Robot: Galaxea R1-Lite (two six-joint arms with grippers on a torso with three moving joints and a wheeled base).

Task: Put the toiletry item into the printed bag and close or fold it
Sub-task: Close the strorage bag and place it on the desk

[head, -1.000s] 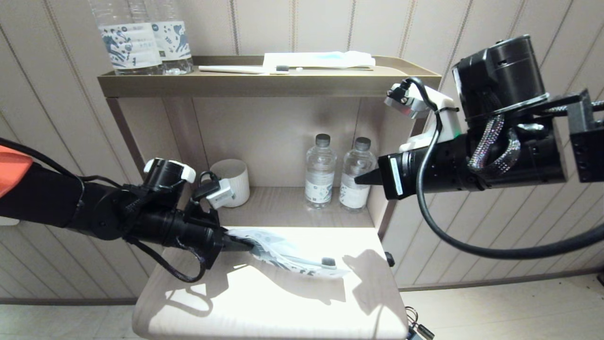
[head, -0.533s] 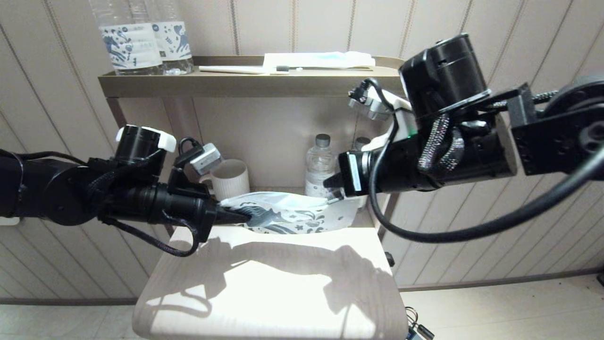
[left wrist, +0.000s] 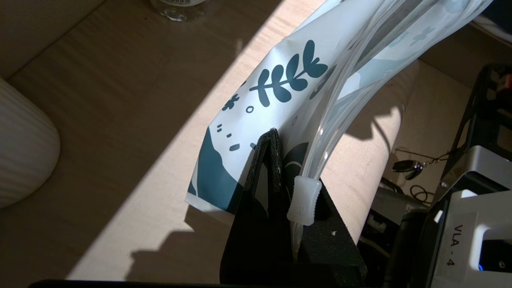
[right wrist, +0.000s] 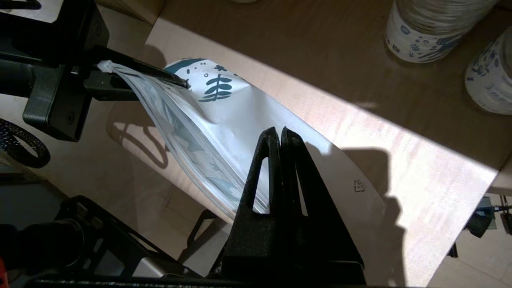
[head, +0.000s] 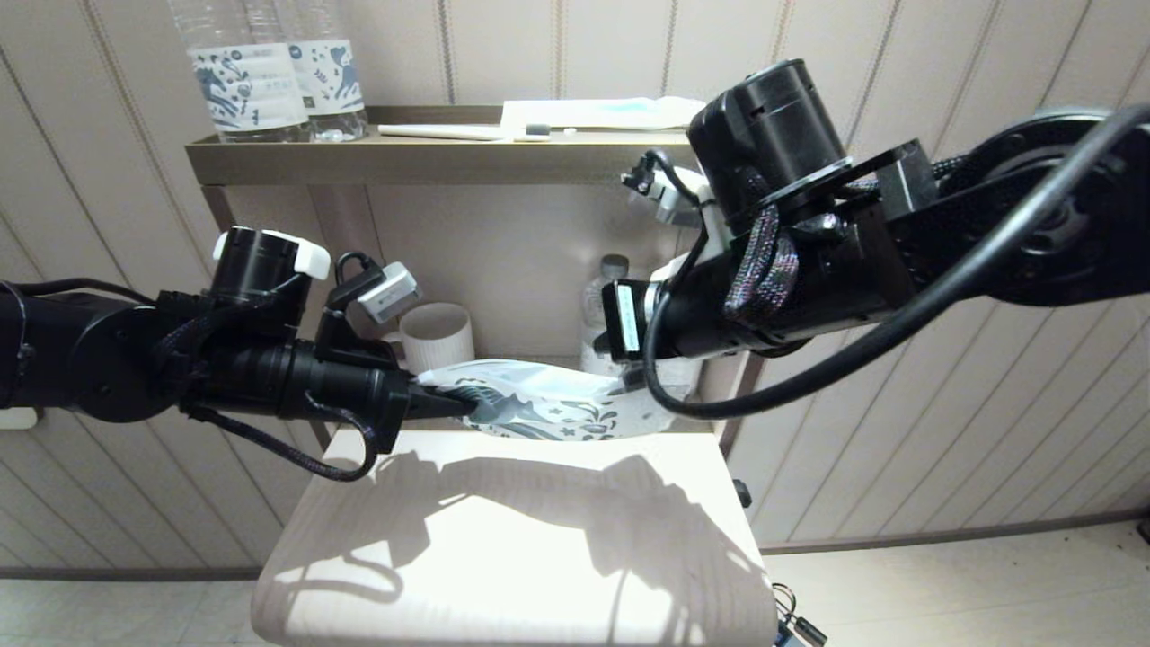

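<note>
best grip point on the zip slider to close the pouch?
Pinch the white zip slider across its ribbed flats, coming in along the zip edge from the left gripper end: it sits there, with the pouch held taut in the air toward the right gripper.

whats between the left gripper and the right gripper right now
The printed bag alone: the left gripper pinches one end, the right gripper is shut by the other, so it hangs bowed above the table. Head view shows it.

Printed bag (head: 539, 409) now aloft (off the table (head: 512, 548)), left end effector (head: 629, 382) on it.
</note>
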